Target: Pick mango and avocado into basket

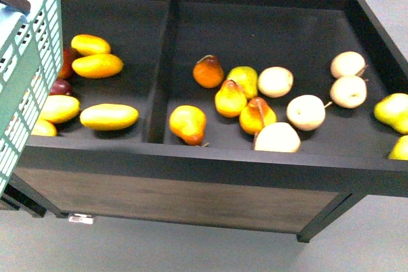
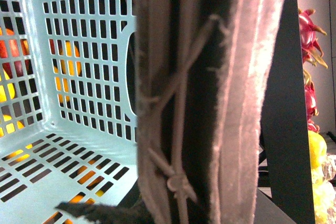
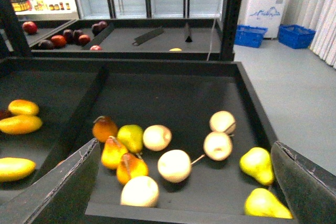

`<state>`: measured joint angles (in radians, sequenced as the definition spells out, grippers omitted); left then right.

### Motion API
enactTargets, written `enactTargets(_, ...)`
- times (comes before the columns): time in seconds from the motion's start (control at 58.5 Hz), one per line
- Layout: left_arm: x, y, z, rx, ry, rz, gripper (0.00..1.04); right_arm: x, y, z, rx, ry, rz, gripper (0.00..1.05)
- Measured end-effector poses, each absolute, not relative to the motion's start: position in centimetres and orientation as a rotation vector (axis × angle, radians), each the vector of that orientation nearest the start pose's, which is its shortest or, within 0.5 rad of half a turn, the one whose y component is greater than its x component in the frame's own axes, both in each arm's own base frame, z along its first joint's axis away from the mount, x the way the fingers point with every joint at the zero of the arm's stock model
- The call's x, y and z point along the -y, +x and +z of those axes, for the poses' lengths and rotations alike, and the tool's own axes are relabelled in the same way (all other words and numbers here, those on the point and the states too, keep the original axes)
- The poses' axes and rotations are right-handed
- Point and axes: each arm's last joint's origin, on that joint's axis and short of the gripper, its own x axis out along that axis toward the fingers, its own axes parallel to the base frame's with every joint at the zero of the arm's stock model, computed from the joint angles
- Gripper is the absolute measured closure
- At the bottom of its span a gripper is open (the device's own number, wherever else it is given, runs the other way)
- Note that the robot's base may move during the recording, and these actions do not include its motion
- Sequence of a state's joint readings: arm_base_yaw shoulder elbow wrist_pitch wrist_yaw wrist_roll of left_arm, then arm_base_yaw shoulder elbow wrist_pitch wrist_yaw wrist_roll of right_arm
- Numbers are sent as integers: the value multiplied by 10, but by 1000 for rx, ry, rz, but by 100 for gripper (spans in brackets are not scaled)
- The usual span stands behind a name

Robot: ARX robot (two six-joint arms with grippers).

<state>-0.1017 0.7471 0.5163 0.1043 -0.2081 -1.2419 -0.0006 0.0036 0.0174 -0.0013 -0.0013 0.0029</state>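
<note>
The basket [image 1: 32, 49] is seen at the left edge of the bin [image 1: 210, 157], the left gripper's grip cannot be told, and the right gripper [image 3: 185, 145] is held wide open facing the right compartment [image 1: 268, 36], where five pale round fruits [image 1: 306, 112] and seven pears [image 1: 230, 98] are counted amid bare floor.

The basket [image 1: 25, 62] runs off the front view's left edge, and behind its slotted wall a dark red fruit [image 1: 62, 86] and a yellow mango [image 1: 43, 128] show only in part. In the left wrist view the handle [image 2: 210, 103] blocks the basket wall behind it, and fruit beyond the basket is mere orange and yellow patches through the slots. Farthest from the basket, a yellow pear [image 1: 400, 150] is cut by the picture's edge.
</note>
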Motion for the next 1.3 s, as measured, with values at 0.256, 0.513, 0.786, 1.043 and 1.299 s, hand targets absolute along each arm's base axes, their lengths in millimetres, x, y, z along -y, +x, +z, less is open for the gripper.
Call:
enactTargets(0.256,12,174,273,-46,-1221,166,90,0,97,169,13,3,-1,9)
enactTargets(0.513,12,173,273,-44,-1220,168,90,0,97,169,13,2,-1,9)
enactTargets(0.786,12,173,273,-44,-1220,167,90,0,97,169,14,3,-1,9)
enactTargets(1.043,12,173,273,-42,-1219,171,90,0,97,169,13,3,-1,9)
enactTargets(1.299,11,173,273,-41,-1217,173,90,0,97,169,13,2,1,9)
